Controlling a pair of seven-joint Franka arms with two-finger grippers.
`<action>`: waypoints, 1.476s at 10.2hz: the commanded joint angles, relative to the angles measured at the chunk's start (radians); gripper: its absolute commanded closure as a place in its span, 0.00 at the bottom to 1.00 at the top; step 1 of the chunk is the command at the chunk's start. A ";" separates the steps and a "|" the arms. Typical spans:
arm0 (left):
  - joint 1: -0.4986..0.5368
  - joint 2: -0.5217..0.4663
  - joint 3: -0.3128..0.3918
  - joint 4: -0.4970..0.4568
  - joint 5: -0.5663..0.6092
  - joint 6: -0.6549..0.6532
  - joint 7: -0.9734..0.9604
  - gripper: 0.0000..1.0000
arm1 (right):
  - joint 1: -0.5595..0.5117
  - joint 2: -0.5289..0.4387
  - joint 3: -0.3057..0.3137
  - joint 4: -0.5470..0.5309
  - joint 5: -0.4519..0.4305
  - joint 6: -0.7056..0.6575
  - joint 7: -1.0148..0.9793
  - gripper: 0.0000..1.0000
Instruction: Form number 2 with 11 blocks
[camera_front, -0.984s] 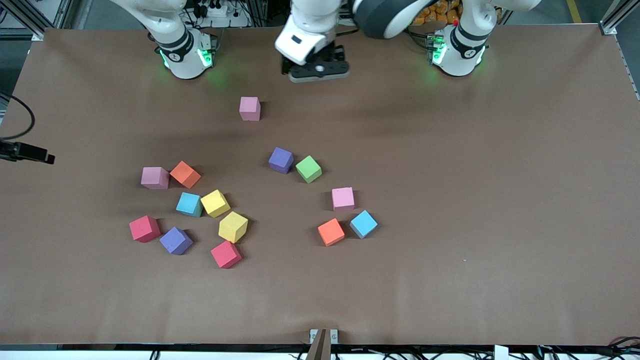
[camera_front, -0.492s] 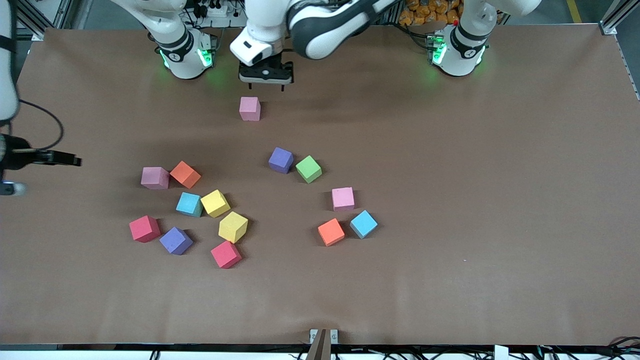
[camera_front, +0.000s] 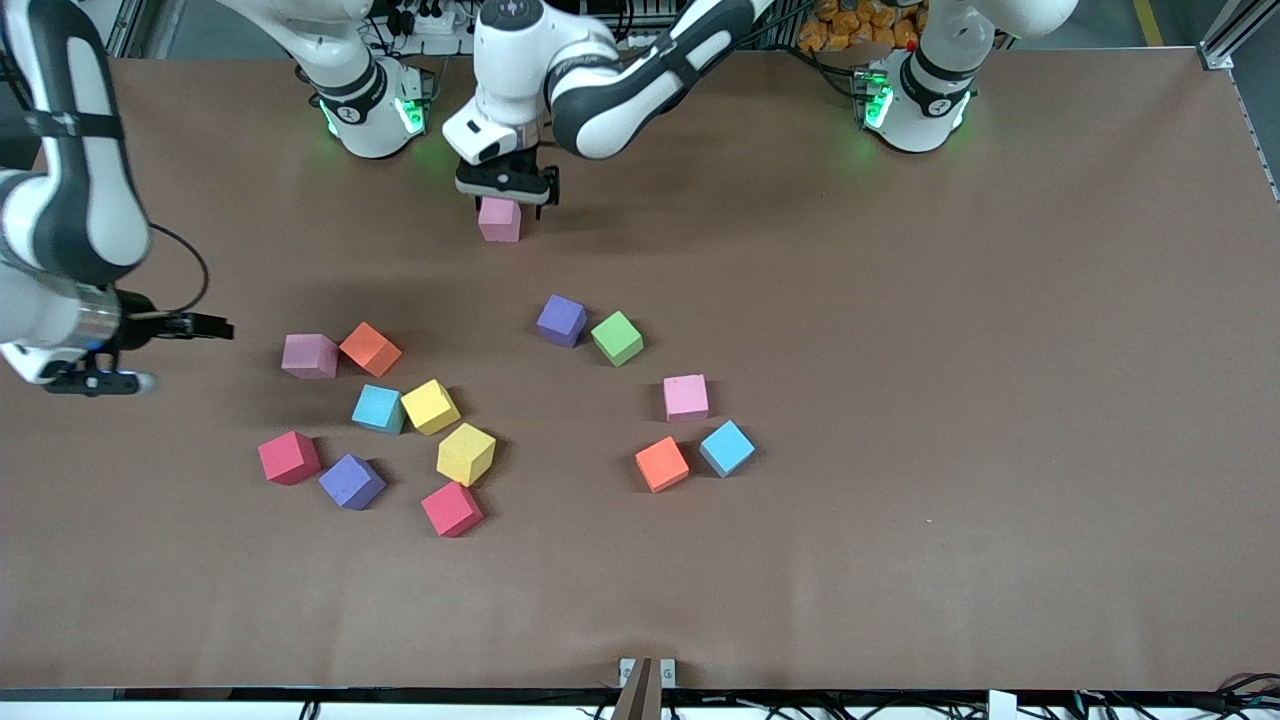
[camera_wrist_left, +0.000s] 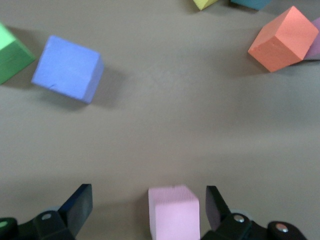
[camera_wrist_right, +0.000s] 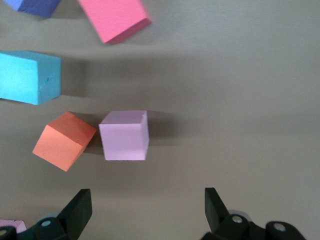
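Blocks lie scattered on the brown table, and no number 2 shows. My left gripper (camera_front: 505, 198) is open and still well above a lone pink block (camera_front: 499, 222), which sits on the table below its fingers (camera_wrist_left: 174, 212). A purple block (camera_front: 562, 320) and a green block (camera_front: 617, 337) lie nearer the camera. My right gripper (camera_front: 100, 384) hangs open over the table toward the right arm's end with nothing between its fingers (camera_wrist_right: 147, 202). A dull pink block (camera_wrist_right: 124, 135) and an orange block (camera_wrist_right: 64, 141) lie just ahead of it.
Two red cubes (camera_front: 290, 457) (camera_front: 452, 508) lie in the cluster with light blue (camera_front: 378, 408), yellow (camera_front: 431, 406) and purple (camera_front: 351, 481) blocks. Another pink (camera_front: 686, 397), orange (camera_front: 662, 464) and light blue (camera_front: 727, 447) group sits mid-table.
My left gripper swept toward the right arm's end and came down toward the lone pink block. My right arm swung in from the table's end toward the dull pink and orange blocks.
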 joint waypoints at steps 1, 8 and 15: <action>-0.075 0.090 0.061 0.086 0.020 0.079 -0.029 0.00 | 0.074 0.004 -0.002 -0.012 0.006 0.075 0.009 0.00; -0.168 0.139 0.103 0.088 0.020 0.080 -0.221 0.00 | 0.200 0.235 -0.002 0.189 0.007 0.188 0.308 0.00; -0.222 0.211 0.153 0.148 0.018 0.083 -0.235 0.00 | 0.191 0.317 -0.002 0.285 0.009 0.198 0.386 0.00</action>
